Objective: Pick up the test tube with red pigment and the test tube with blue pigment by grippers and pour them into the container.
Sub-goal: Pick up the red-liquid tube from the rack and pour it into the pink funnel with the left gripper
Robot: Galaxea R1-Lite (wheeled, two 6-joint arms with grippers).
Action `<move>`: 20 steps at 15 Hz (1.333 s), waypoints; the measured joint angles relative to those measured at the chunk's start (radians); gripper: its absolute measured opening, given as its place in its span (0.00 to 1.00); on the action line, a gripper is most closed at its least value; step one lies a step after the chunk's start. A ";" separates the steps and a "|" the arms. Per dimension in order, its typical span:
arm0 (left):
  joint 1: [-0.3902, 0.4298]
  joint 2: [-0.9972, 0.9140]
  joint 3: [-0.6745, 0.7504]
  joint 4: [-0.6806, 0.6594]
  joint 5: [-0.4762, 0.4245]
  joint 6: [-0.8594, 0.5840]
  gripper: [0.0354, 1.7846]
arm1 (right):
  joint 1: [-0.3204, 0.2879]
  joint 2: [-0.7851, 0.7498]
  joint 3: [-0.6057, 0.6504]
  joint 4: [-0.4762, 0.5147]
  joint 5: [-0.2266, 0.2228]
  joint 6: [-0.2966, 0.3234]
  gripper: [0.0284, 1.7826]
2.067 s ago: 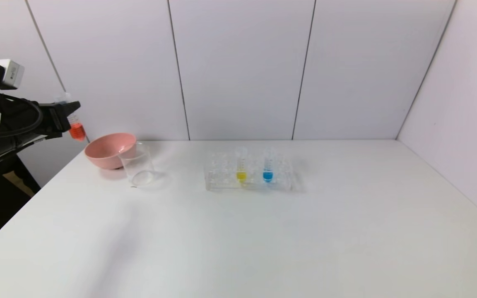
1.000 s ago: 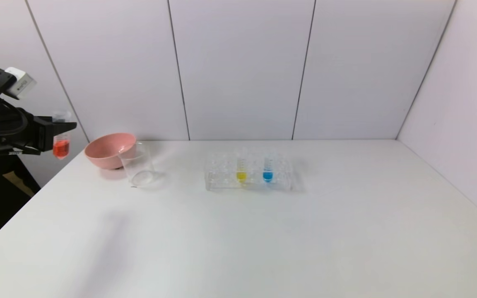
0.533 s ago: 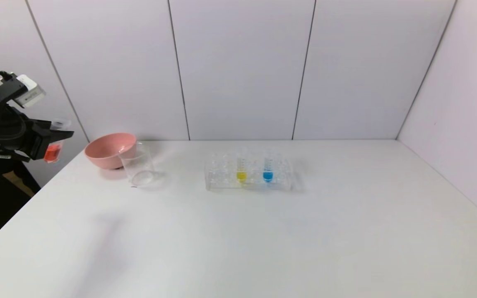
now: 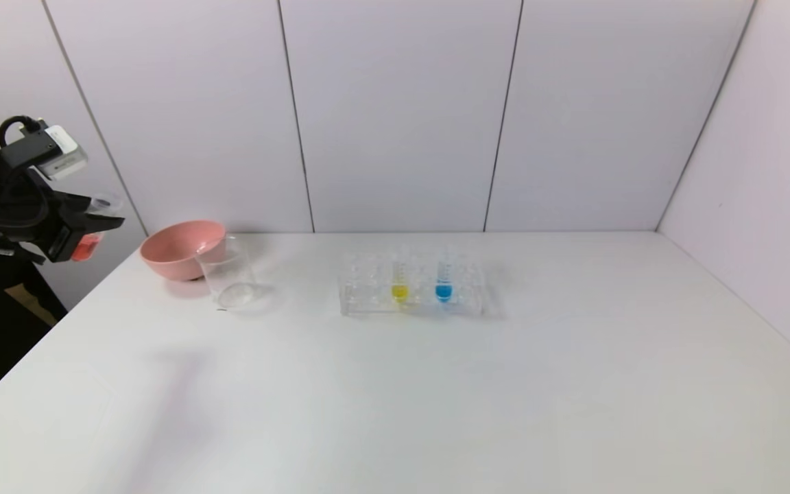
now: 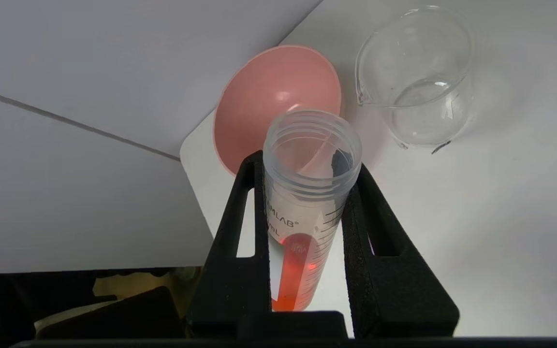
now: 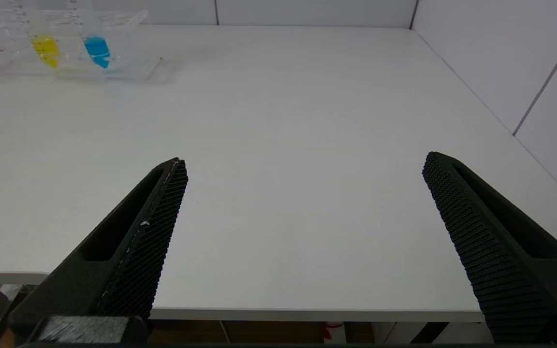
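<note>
— Red-orange liquid sits low in the test tube with red pigment [image 5: 302,217], which our left gripper [image 4: 86,230] pinches by its upper wall, both fingers [image 5: 240,227] pressed against the clear plastic. We hold it off the left edge of the worktop [image 4: 395,384], raised, near the pink bowl [image 4: 179,248].

— Step in hand, as we judge it?

— Carrying the red tube to the pour. The container [image 4: 227,272] stands empty on the worktop just beside the bowl, so nothing has gone in yet. The test tube with blue pigment [image 4: 444,278] stands upright in the clear rack [image 4: 412,291], next to a yellow-liquid tube [image 4: 400,278], well apart from the container.

— Next move?

— We reckon the tube mouth must come over the container's rim, not the bowl's, then tip. The two vessels stand close together, so aim matters.

— Materials?

— Tube: slim translucent plastic, threaded open mouth, printed graduations, rounded tip. Smooth and slippery, we would guess; the fingers' rough black faces help. Container: thin clear beaker, straight sides, small pour lip, likely light and easy to nudge. Bowl: matte pink, shallow, rounded. Worktop: flat, white, smooth.

— Other arm?

— Our right gripper [image 6: 302,203] hangs low over the near right edge of the worktop, fingers spread wide, holding nothing.
</note>
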 joint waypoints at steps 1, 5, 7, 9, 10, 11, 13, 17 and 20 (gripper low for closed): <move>-0.002 0.012 -0.024 0.020 0.001 0.019 0.23 | 0.000 0.000 0.000 0.000 0.000 0.000 1.00; -0.015 0.061 -0.114 0.107 0.000 0.088 0.23 | 0.000 0.000 0.000 0.000 0.000 0.000 1.00; -0.025 0.089 -0.171 0.153 0.000 0.138 0.23 | 0.000 0.000 0.000 0.000 0.000 0.000 1.00; -0.036 0.120 -0.228 0.201 0.000 0.188 0.23 | 0.000 0.000 0.000 0.000 0.000 0.000 1.00; -0.042 0.137 -0.256 0.216 0.000 0.204 0.23 | 0.000 0.000 0.000 0.000 0.000 0.000 1.00; -0.050 0.155 -0.285 0.234 0.000 0.220 0.23 | 0.000 0.000 0.000 0.000 0.000 0.000 1.00; -0.063 0.184 -0.330 0.265 0.000 0.250 0.23 | 0.000 0.000 0.000 0.000 0.000 0.000 1.00; -0.077 0.245 -0.440 0.343 0.001 0.343 0.23 | 0.000 0.000 0.000 0.000 0.000 0.000 1.00; -0.083 0.282 -0.505 0.381 0.006 0.389 0.23 | 0.000 0.000 0.000 0.000 0.000 0.000 1.00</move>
